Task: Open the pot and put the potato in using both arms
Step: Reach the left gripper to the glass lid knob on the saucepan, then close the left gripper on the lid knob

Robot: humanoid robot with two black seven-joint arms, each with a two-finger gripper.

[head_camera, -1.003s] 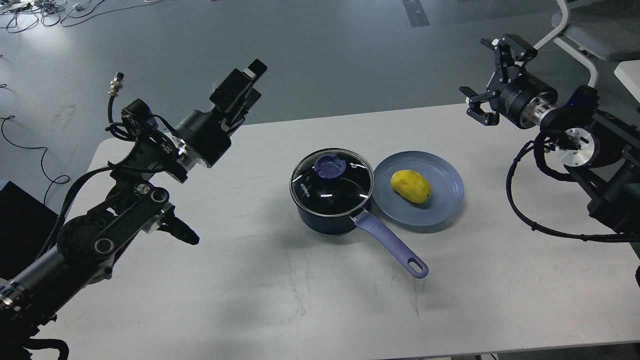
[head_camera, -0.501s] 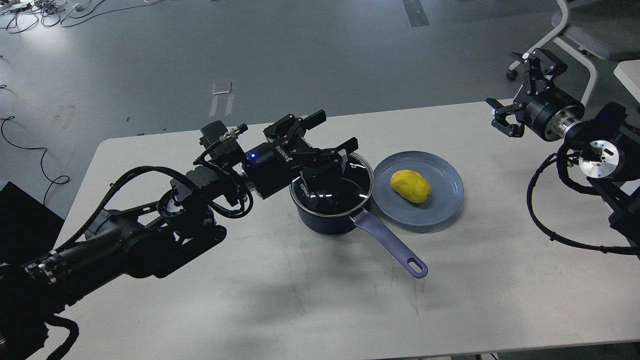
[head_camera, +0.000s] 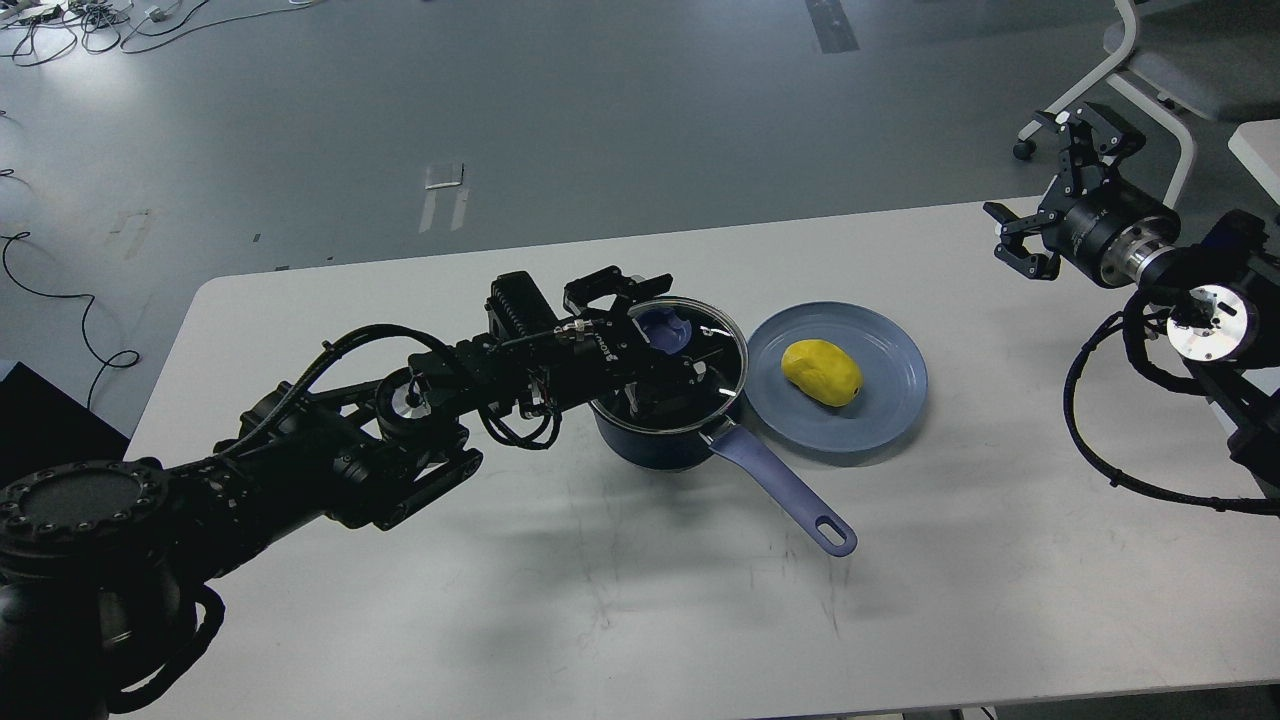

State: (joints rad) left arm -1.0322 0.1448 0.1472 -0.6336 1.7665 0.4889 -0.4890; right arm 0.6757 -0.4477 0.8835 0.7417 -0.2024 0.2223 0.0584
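Two black arms are sharing the job: the left gripper [head_camera: 655, 345] is reaching in over the pot [head_camera: 665, 385] at centre frame, its fingers straddling the blue knob [head_camera: 662, 330] of the glass lid [head_camera: 700, 350] — whether they are already gripping it cannot be told. The right gripper [head_camera: 1050, 190] is hovering at upper right, spread open and empty. The potato [head_camera: 822, 371] is lying on the pale-blue plate [head_camera: 890, 400], just right of the pot. Lid-lifting appears to be the step in hand — next, a firm pinch on the knob and a straight lift.
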